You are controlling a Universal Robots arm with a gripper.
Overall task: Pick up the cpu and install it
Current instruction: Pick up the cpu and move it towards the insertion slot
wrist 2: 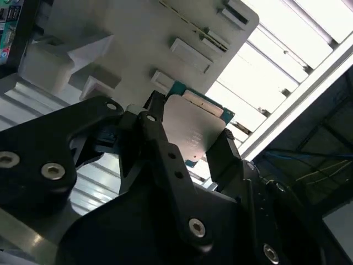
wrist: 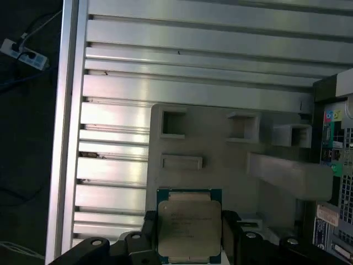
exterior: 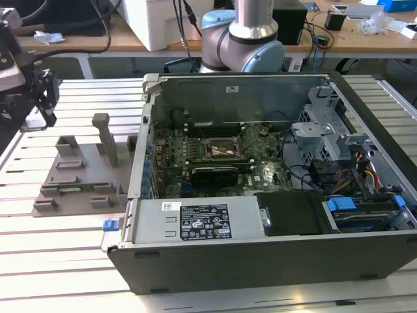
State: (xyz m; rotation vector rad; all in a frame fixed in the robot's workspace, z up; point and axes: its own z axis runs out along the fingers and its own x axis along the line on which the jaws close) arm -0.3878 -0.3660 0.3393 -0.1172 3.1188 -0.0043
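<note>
While the claw [wrist: 189, 245] clamps the cpu [wrist: 189, 221] by two edges over the fixture [wrist: 220, 152], a slip or tilt could drop it.

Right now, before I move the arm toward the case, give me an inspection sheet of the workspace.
Surface: slatted aluminium table, carrying case and fixture.
Job's things: cpu held above the fixture; cpu socket on the motherboard inside the open computer case.
Clutter: grey fixture plate, beside the case on the exterior view's left.
Grippers: gripper shut on the cpu, fingers on opposite edges.
Cables: coloured wire bundle inside the case; power strip on the floor.
Surroundings: wooden bench behind the robot arm.
</note>
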